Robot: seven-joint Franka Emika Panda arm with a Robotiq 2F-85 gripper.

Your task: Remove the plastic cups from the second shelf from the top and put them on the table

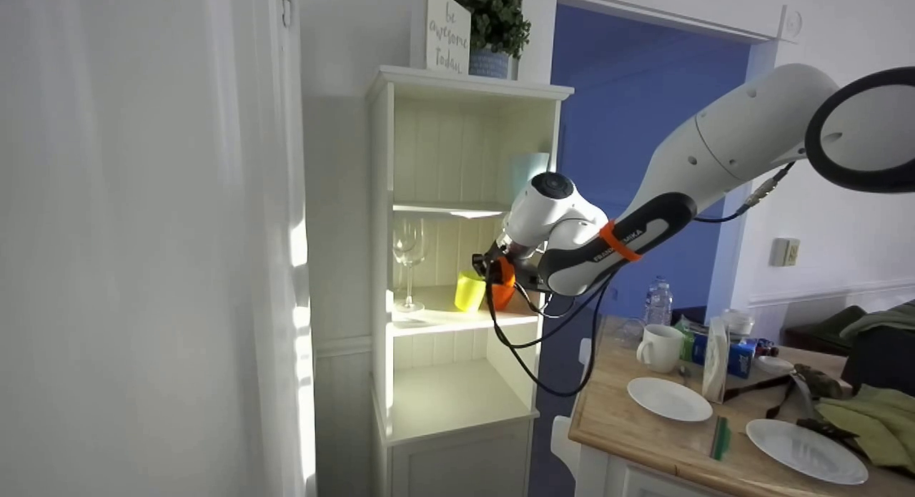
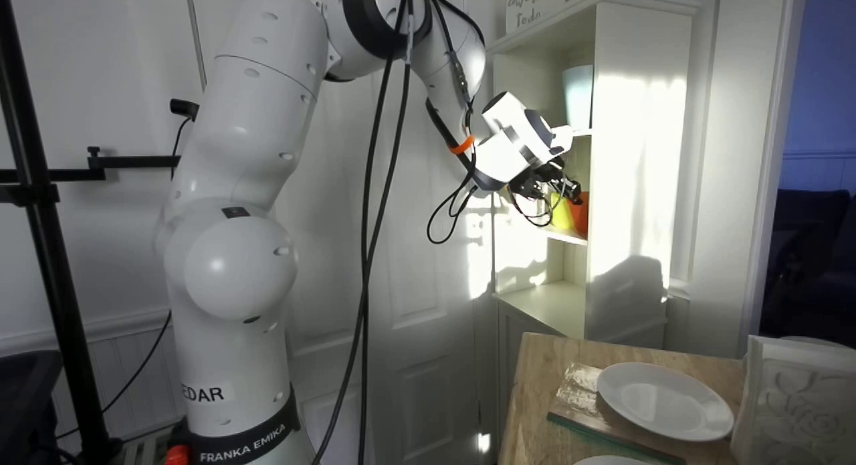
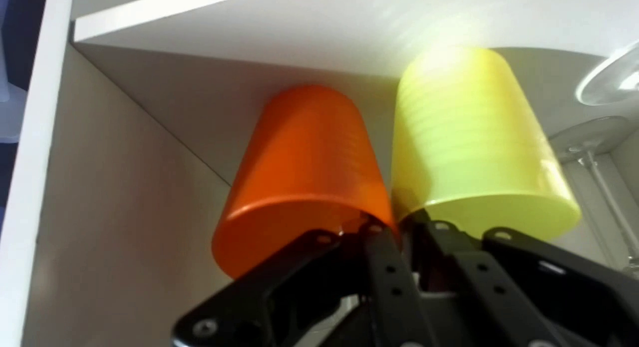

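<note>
The orange cup (image 3: pixel 312 147) and the yellow cup (image 3: pixel 469 132) are both standing open end up on the second shelf from the top (image 1: pixel 447 327), right next to each other, and I honestly can't tell if their rims touch. The pincer (image 3: pixel 398 229) is pretty narrow, basically nipping the orange one by its wall at the rim, with one jaw looking like it's inside the cup and the other on the outside, over toward the yellow. Whether that outer jaw also catches the yellow rim is too dark to make out. A couple of clear wine glasses (image 1: pixel 409 250) are on the same board, near the yellow cup. One level up in the white cabinet (image 1: pixel 380 268) there's a pale blue container (image 2: pixel 578 94), and on the very top you get a sign (image 1: pixel 448 36) saying "be awesome today" plus a potted plant (image 1: pixel 493 25). The white arm (image 1: pixel 704 154) reaches over to the shelves in both exterior views. Lower down, well apart from the cups, the wooden surface (image 1: pixel 604 415) has white plates (image 1: pixel 670 399), a white mug (image 1: pixel 660 348), a water bottle (image 1: pixel 658 302) and a green cloth (image 1: pixel 879 425).
</note>
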